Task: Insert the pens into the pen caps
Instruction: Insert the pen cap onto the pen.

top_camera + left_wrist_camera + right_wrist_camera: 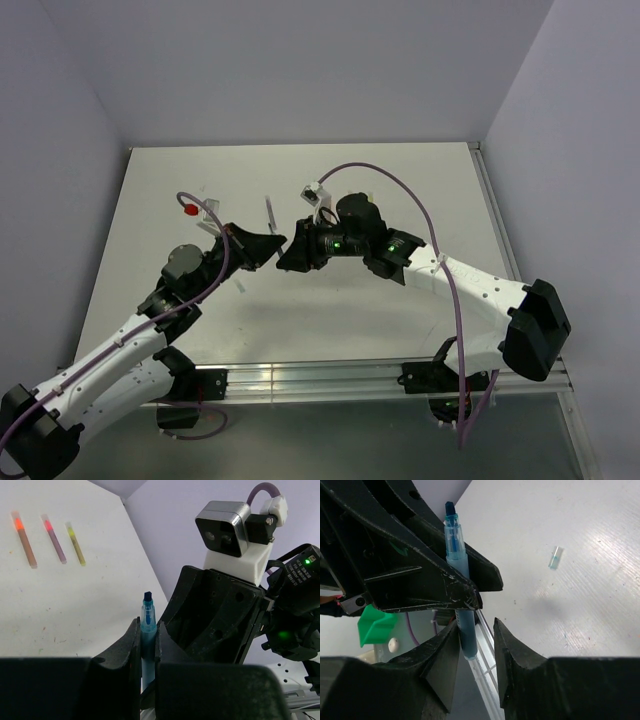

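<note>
My left gripper [147, 640] is shut on a blue pen [147, 622], whose dark uncapped tip points up past the fingers. In the right wrist view the same blue pen [456, 555] runs down from the left gripper's fingers [445, 587] into my right gripper [476, 625], which is open. The pen's rear end lies against one jaw, with a clear gap to the other. Both grippers [272, 245] [293, 252] meet above the table's middle. A pale blue pen cap [555, 557] lies on the table. Orange [24, 539], purple [53, 538] and yellow [75, 543] pens lie side by side.
A small red thing [190, 210] sits by the camera on my left wrist, with a pale stick [270, 213] nearby. The right arm's black gripper [227, 532] fills the space just beyond my left fingers. A metal rail [330, 378] runs along the near table edge.
</note>
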